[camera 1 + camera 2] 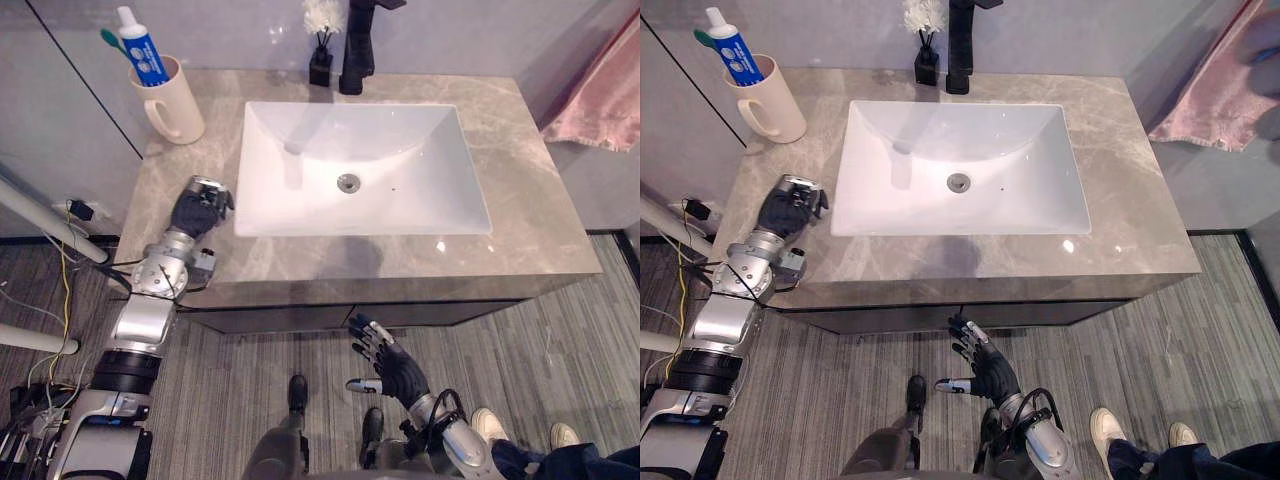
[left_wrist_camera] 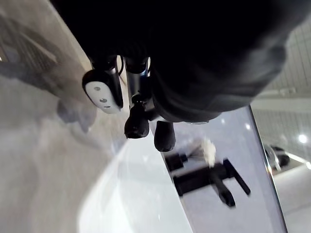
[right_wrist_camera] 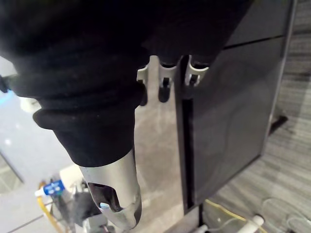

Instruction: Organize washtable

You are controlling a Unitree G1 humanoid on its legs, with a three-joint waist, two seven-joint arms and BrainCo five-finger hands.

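Two head cameras look steeply down over the front edge of the washtable (image 1: 530, 210), sharing its whole top, the basin (image 1: 400, 150) and the floor (image 1: 560, 330) before it. The left wrist camera sits close over the top's left side, facing the faucet (image 2: 209, 177) at the back edge. The right wrist camera, below the front edge, faces the dark cabinet front (image 3: 228, 107).
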